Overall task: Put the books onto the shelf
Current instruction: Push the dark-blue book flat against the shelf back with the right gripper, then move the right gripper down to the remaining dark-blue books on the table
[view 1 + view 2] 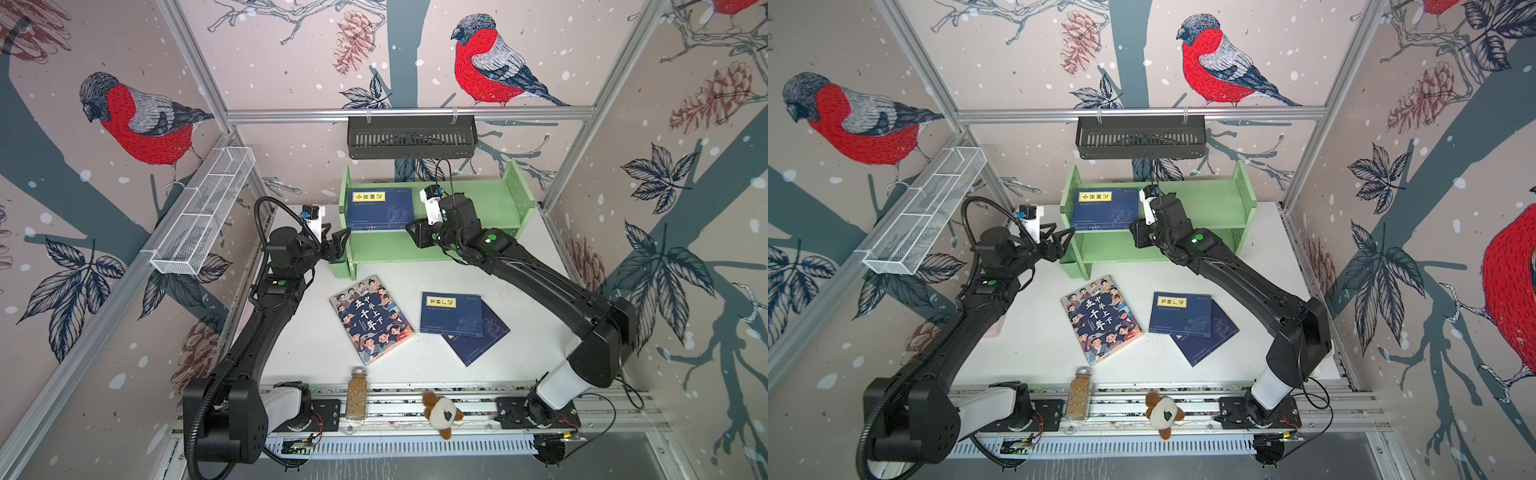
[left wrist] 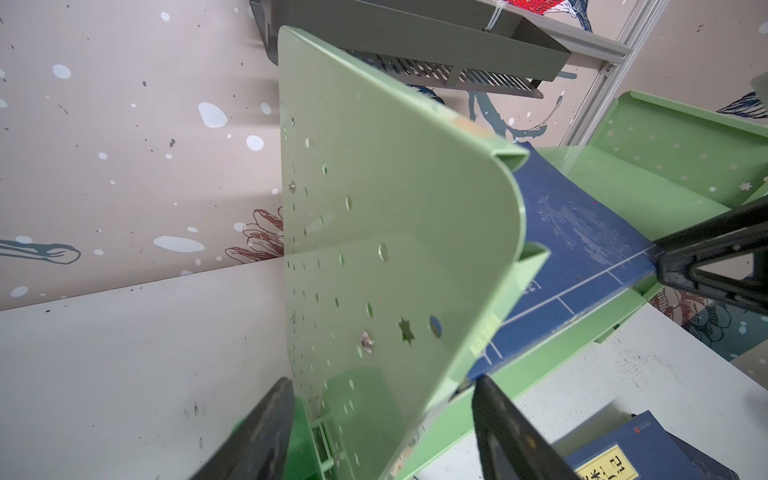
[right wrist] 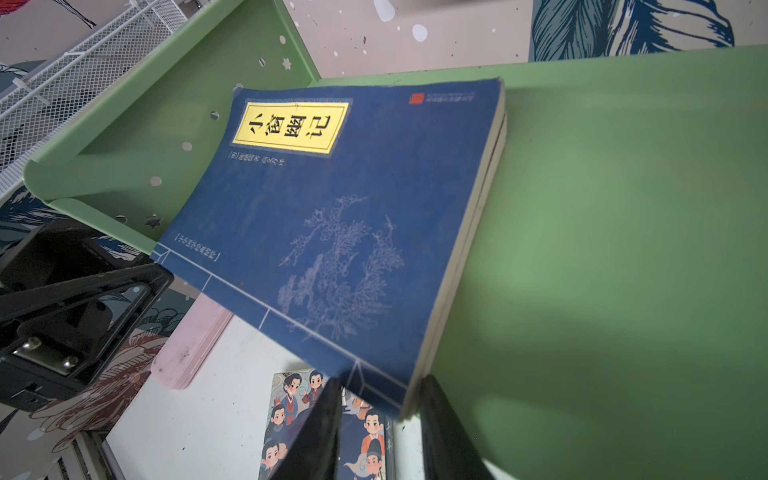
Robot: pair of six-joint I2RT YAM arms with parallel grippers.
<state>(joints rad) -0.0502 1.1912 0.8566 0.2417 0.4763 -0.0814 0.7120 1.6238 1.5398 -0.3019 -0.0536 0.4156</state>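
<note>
The light green shelf (image 1: 478,208) (image 1: 1208,208) stands at the back of the table. Two stacked navy books (image 1: 380,210) (image 3: 332,208) lie on the left of its top board, overhanging the front edge. My right gripper (image 1: 411,230) (image 3: 381,384) is shut on their front right corner. My left gripper (image 1: 336,232) (image 2: 382,382) is open and straddles the shelf's left side panel (image 2: 395,208) high at the front. The cartoon book (image 1: 372,318) (image 1: 1100,318) lies flat on the table. Beside it, a labelled navy book (image 1: 451,313) overlaps another navy book (image 1: 486,336).
A black slotted basket (image 1: 411,137) hangs on the back rail above the shelf. A white wire basket (image 1: 203,212) runs along the left wall. A spice jar (image 1: 357,392) and a plush toy (image 1: 442,411) sit on the front rail. The shelf's small green cup (image 1: 340,266) is just below my left gripper.
</note>
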